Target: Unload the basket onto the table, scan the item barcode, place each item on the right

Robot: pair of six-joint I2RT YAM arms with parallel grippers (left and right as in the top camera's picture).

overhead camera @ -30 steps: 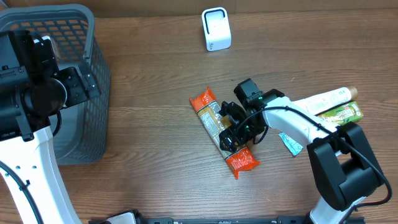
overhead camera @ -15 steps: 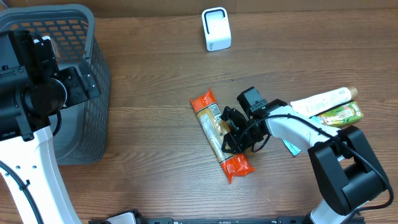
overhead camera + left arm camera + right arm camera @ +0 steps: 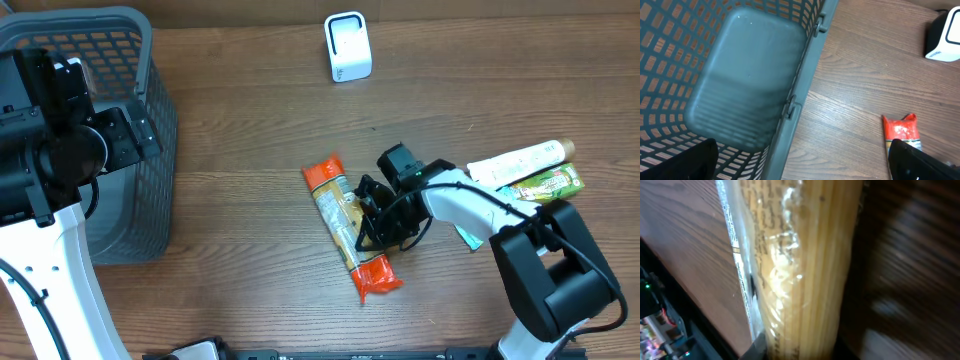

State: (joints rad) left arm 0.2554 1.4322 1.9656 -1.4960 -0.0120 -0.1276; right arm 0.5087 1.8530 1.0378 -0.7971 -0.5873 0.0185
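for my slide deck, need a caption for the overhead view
Right gripper grips a pasta packet mid-table, white scanner beyond, grey basket at left

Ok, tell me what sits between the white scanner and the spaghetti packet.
Nothing: in the overhead view only bare wooden table lies between the white scanner and the spaghetti packet.

Right arm (image 3: pixel 470 200), lower right: white curved link, black base and wrist, looping black cable. Left arm (image 3: pixel 60 150), left edge: black housings, white link.
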